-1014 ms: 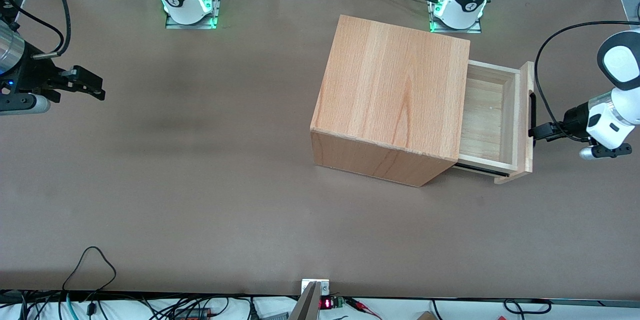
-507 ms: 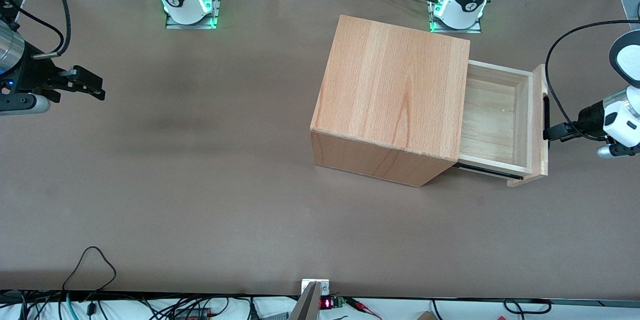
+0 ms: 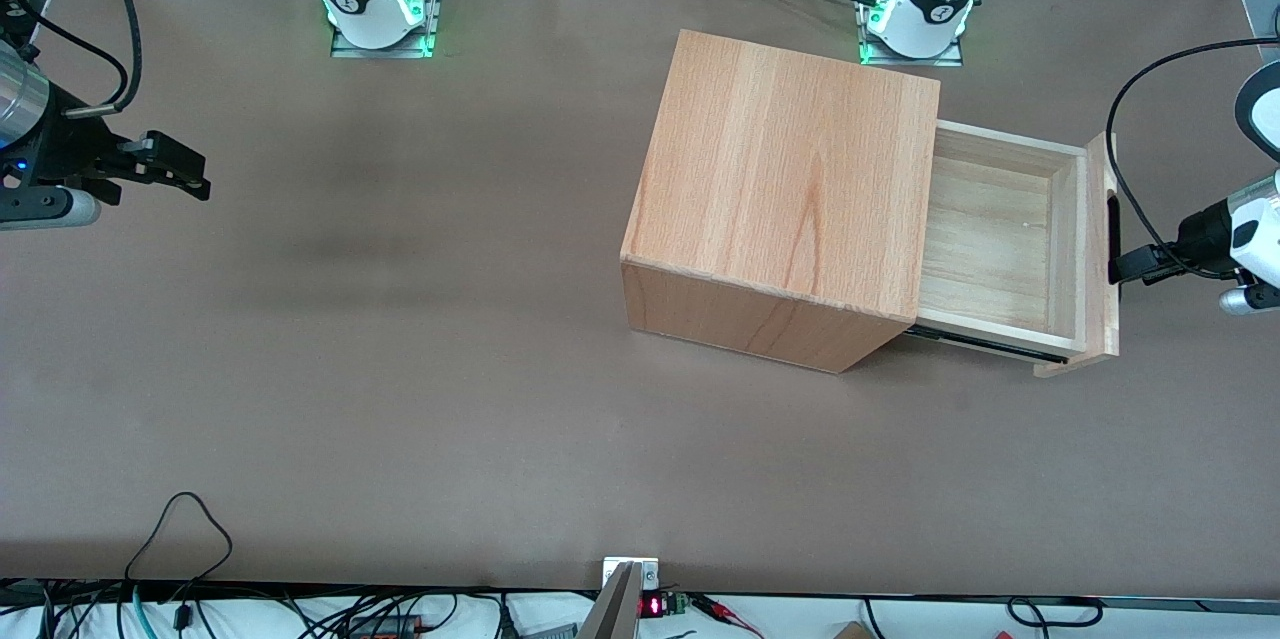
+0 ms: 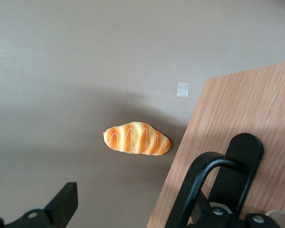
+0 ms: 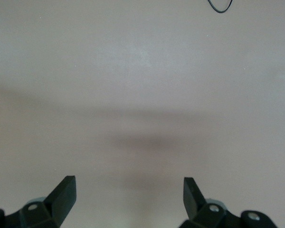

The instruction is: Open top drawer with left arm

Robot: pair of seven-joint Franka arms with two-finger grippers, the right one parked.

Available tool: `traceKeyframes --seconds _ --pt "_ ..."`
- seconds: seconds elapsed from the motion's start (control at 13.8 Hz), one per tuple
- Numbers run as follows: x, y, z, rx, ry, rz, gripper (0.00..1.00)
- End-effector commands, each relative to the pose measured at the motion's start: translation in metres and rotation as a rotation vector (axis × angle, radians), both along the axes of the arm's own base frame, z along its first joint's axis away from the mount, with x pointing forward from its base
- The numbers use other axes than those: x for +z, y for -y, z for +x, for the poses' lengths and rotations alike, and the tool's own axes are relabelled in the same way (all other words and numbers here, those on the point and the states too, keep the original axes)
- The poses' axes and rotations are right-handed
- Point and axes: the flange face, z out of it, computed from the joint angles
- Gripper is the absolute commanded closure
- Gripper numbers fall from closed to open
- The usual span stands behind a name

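Observation:
The big light-wood cabinet stands on the brown table. Its top drawer is pulled well out toward the working arm's end, and its pale tray shows nothing inside. The flat front panel carries the raised black bar handle. My left gripper is at that handle, in front of the drawer, open. In the left wrist view one black finger hangs free over the table, while the other is hooked behind the handle on the panel. The gripper is at the panel's outer face.
A small orange-striped bread roll lies on the table close to the drawer's front panel, with a bit of white tape near it. Two arm bases stand at the table's edge farthest from the front camera. Cables lie along the edge nearest that camera.
The drawer has slid farther out of the cabinet toward the working arm's end. My gripper has moved the same way with the front panel.

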Motion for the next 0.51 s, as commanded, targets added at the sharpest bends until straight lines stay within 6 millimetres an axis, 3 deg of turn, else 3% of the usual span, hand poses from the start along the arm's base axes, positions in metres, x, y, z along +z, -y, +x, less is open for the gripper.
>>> traceKeyframes --seconds 0.0,0.43 --pt "0.010 -0.006 -0.006 0.015 -0.019 0.020 0.00" --pt "0.028 -0.001 -0.014 0.069 -0.086 -0.004 0.00"
